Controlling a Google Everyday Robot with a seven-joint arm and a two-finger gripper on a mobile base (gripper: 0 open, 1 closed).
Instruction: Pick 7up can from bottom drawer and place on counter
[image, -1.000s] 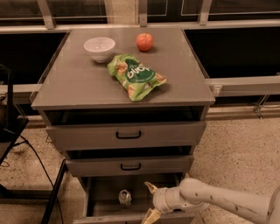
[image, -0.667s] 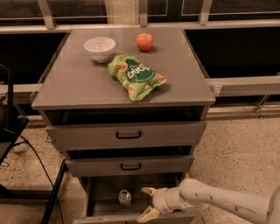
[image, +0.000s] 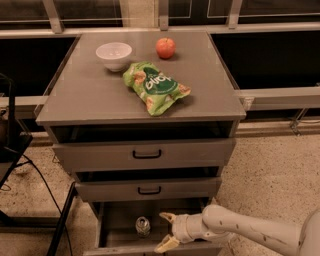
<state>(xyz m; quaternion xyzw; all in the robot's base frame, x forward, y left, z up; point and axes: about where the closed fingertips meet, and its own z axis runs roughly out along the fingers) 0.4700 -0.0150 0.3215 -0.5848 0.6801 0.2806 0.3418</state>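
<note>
The 7up can (image: 143, 226) stands upright in the open bottom drawer (image: 115, 225), left of centre, its silver top showing. My gripper (image: 166, 230) reaches in from the lower right on a white arm. It is open, its two yellowish fingertips spread, and it sits just right of the can without touching it. The counter (image: 100, 95) is the grey top of the cabinet above.
On the counter lie a white bowl (image: 114, 55), a red apple (image: 165, 48) and a green chip bag (image: 155, 87). Two closed drawers with black handles (image: 147, 154) sit above the bottom drawer. A black stand and cables (image: 20, 165) are at the left.
The gripper has moved left inside the bottom drawer, closer to the can. The can has not moved.
</note>
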